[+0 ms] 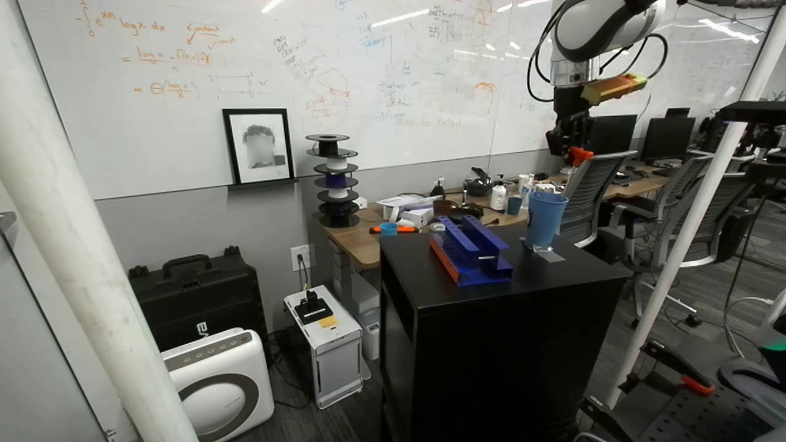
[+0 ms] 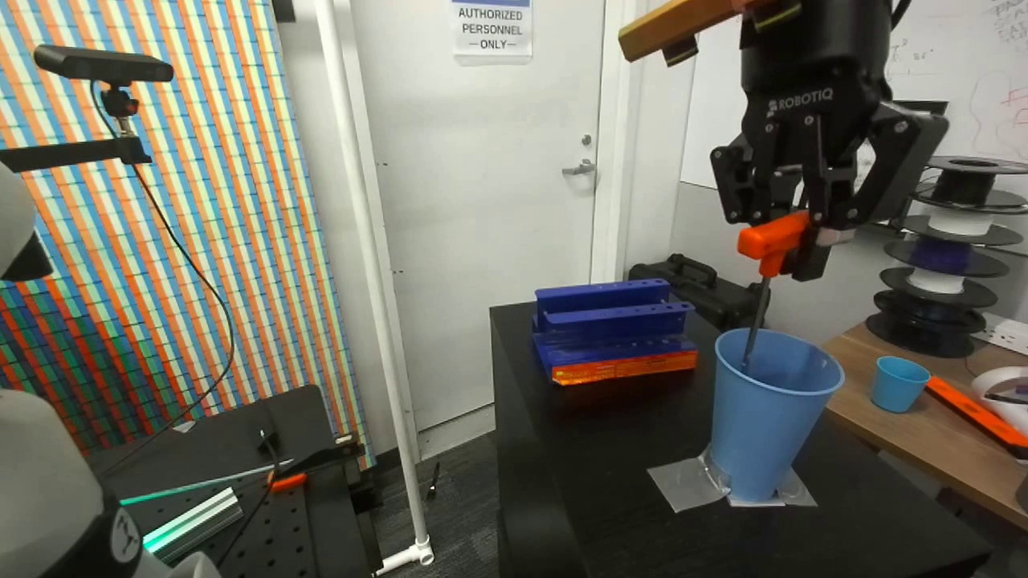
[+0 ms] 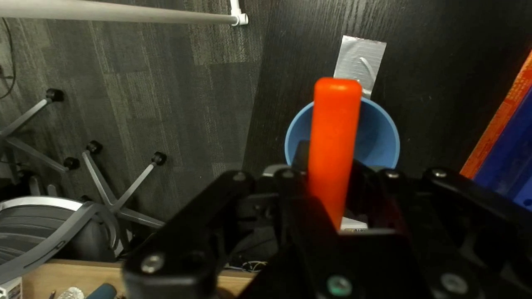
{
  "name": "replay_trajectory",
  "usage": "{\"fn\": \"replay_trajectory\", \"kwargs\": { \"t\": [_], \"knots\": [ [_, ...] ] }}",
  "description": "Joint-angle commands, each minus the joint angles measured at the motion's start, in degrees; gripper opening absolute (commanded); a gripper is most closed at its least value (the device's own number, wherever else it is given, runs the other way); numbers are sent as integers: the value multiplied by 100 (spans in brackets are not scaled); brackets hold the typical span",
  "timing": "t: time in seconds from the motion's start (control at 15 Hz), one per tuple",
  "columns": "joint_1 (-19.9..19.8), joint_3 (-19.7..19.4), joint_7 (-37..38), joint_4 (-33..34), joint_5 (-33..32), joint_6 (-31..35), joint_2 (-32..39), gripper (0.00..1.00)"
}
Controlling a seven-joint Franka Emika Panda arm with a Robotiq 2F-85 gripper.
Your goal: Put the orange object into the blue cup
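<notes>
The orange object is a tool with an orange T-shaped handle (image 2: 775, 238) and a thin dark metal shaft (image 2: 758, 317). My gripper (image 2: 803, 241) is shut on the handle, with the shaft pointing down and slightly tilted. The light-blue cup (image 2: 763, 433) stands upright, taped to a black cabinet top, below the gripper. The shaft's lower end shows against the cup's opening; I cannot tell how far it reaches inside. In the wrist view the orange handle (image 3: 333, 137) covers part of the cup's opening (image 3: 376, 133). The handle (image 1: 581, 156) and cup (image 1: 545, 221) also show in an exterior view.
A darker blue rectangular holder with an orange side (image 2: 614, 333) stands on the black cabinet (image 1: 516, 350) beside the cup. A desk (image 2: 956, 449) behind bears a small blue cup (image 2: 898, 384) and a stack of spools (image 2: 940, 273). White poles (image 1: 669, 264) stand nearby.
</notes>
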Motion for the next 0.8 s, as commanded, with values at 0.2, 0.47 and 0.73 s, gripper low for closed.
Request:
{"fn": "replay_trajectory", "kwargs": {
  "t": [0.2, 0.47, 0.73],
  "knots": [
    [56, 20, -430, 147, 731, -244, -303, 68],
    [145, 65, -693, -104, 1024, -374, -1095, 98],
    [329, 228, -638, -808, 1089, -246, -2116, 100]
  ]
}}
